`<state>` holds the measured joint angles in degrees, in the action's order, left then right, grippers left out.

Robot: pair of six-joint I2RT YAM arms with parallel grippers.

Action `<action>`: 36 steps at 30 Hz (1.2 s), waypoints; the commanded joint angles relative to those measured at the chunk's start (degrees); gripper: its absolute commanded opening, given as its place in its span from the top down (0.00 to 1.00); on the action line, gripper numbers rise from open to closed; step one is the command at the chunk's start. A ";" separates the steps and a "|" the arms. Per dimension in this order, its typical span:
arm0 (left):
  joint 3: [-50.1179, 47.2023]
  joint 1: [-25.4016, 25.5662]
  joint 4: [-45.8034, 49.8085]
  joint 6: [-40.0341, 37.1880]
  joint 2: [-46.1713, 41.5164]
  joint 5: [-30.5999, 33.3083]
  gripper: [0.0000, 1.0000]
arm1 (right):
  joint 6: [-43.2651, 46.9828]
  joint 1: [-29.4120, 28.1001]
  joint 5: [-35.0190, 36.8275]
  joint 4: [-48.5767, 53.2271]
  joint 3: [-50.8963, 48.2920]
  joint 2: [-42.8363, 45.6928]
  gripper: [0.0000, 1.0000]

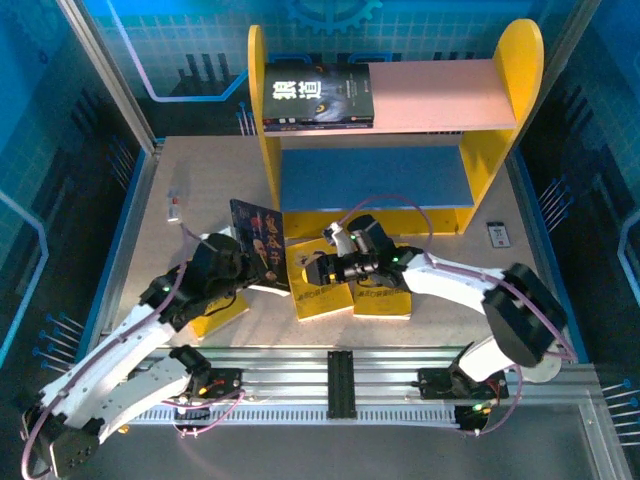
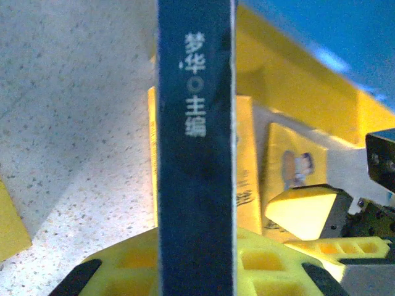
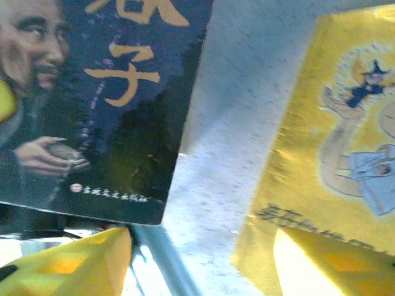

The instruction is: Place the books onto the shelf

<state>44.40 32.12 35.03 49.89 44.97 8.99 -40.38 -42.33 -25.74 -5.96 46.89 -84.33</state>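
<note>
The left gripper (image 1: pixel 248 268) is clamped on the spine edge of a dark book (image 1: pixel 258 235). The book stands upright out of its fingers, long axis vertical, spine turned toward the wrist. The shelf (image 1: pixel 505 110) lies ahead of that hand and off to its right, with a second dark book (image 1: pixel 318 95) lying flat on the pink upper board (image 1: pixel 440 95). The right gripper (image 3: pixel 200 262) hangs spread and empty over the yellow books (image 1: pixel 320 295) lying flat beneath it. I'd judge the left arm is the one placed to deliver.
</note>
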 commanded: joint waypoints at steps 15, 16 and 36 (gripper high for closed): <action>6.17 15.28 -20.03 -1.31 -4.99 18.15 1.00 | -23.51 -7.39 4.04 -23.69 -6.25 12.13 0.14; 6.35 15.59 -20.67 -1.83 -4.82 18.24 1.00 | -23.60 -7.56 4.25 -23.49 -6.35 12.58 0.13; 8.24 23.87 -32.19 -8.36 -0.02 21.96 1.00 | -31.44 -9.35 11.19 -34.67 -10.87 17.36 0.08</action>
<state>49.50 54.24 9.39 44.58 45.21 28.42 -69.41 -50.72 -18.09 -33.36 36.75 -68.71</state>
